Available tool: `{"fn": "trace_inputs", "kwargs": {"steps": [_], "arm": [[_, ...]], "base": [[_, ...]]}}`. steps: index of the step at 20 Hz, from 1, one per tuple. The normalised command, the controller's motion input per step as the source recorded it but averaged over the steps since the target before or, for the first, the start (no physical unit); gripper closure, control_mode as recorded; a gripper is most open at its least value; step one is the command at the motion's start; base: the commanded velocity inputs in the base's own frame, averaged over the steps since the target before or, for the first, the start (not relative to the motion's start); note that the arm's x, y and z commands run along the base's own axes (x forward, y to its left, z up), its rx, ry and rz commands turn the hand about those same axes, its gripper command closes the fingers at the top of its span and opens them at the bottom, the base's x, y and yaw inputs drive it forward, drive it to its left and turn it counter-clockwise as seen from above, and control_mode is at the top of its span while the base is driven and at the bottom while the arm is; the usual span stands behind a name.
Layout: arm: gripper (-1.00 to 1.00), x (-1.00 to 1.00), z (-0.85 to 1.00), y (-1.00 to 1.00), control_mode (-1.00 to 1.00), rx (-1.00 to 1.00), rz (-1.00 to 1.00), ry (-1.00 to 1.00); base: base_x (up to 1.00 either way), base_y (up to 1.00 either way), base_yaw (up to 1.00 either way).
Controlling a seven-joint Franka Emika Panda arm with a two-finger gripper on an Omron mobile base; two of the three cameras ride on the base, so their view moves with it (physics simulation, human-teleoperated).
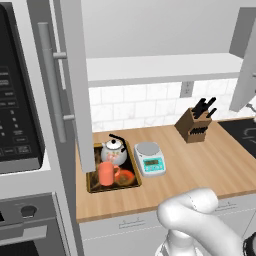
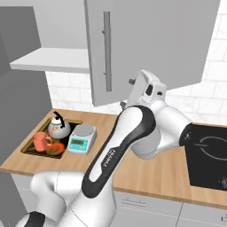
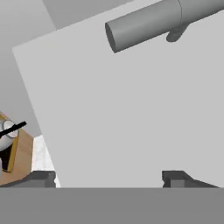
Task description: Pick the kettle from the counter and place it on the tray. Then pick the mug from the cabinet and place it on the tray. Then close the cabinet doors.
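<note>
The white kettle (image 1: 114,149) and the orange-red mug (image 1: 106,173) both stand on the dark tray (image 1: 131,184) at the left end of the wooden counter (image 1: 200,160). From the right the kettle (image 2: 59,127), mug (image 2: 41,141) and tray (image 2: 27,148) appear again. Both cabinet doors stand open: the left door (image 1: 75,75) and the right door (image 2: 150,48). My gripper (image 2: 127,93) is open, its fingertips (image 3: 175,177) wide apart, facing the right door's flat face (image 3: 113,113) just below its bar handle (image 3: 153,19). Nothing is between the fingers.
A white digital scale (image 1: 150,158) sits right beside the tray. A knife block (image 1: 195,125) stands near the tiled wall, and a black cooktop (image 2: 208,159) lies at the right. A microwave (image 1: 15,100) is left of the cabinet, whose white shelf (image 1: 165,67) is bare.
</note>
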Motion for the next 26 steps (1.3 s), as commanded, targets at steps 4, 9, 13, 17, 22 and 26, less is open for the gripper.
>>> {"fn": "trace_inputs", "kwargs": {"steps": [4,9,13,17,22,26], "arm": [[-1.0,1.0,-0.01,0.24,-1.0,-0.08,0.0,0.13],[-1.0,0.99,-0.06,0.24,-1.0,-0.03,0.0,0.01],[-1.0,0.95,-0.09,0.29,-1.0,-0.05,0.0,0.0],[-1.0,0.87,-0.19,0.28,-1.0,-0.06,-0.01,0.0],[-1.0,0.63,-0.32,0.24,-1.0,-0.07,-0.06,-0.01],[-1.0,0.67,-0.41,0.27,-1.0,-0.07,-0.09,0.0]], "base": [[0.0,0.0,0.0],[0.0,0.0,0.0],[0.0,0.0,0.0],[0.0,0.0,0.0],[0.0,0.0,0.0],[0.0,0.0,0.0]]}}
